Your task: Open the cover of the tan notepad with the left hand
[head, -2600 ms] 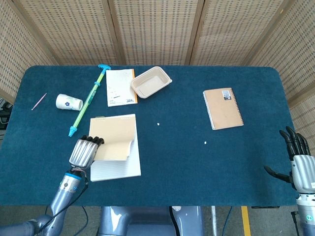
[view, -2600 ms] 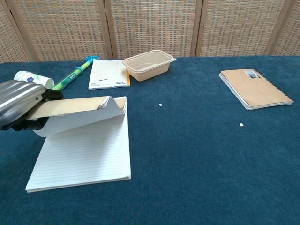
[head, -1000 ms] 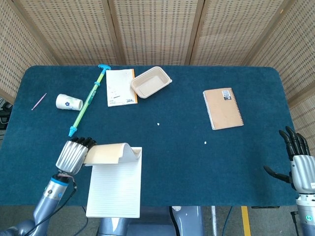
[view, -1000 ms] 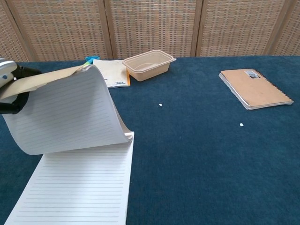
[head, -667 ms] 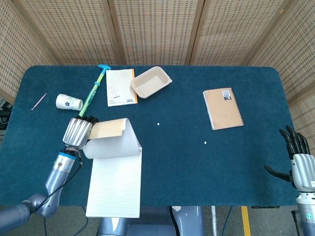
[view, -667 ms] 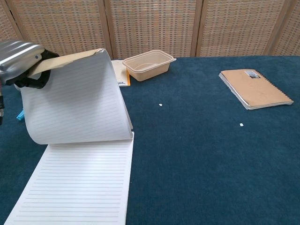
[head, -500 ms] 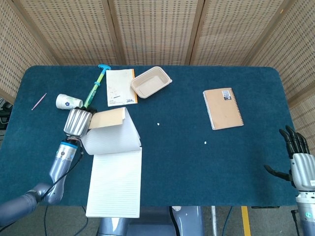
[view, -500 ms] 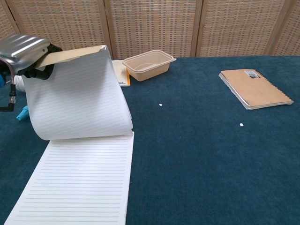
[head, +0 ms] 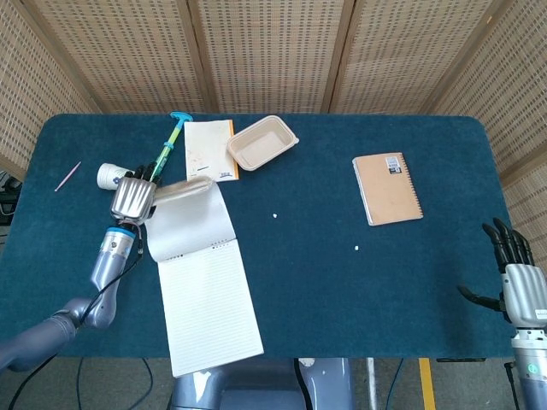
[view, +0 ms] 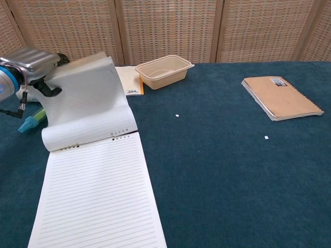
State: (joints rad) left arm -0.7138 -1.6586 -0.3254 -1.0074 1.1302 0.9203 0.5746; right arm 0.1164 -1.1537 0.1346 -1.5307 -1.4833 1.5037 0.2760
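The left robot hand (head: 132,198) is open at the tan notepad (head: 205,290)'s cover with some pages, folded back past the top edge. The notepad lies open at the bench (head: 342,282)'s front left. The right robot hand (head: 515,278) holds nothing, fingers apart.

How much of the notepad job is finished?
Mostly done: the notepad lies open, its lined page showing, and the cover is folded back past the top edge. In hand: nothing; the left hand is open at the cover's far end, which rides a little off the table. Left: draw the opened hand away. The right hand waits, open.
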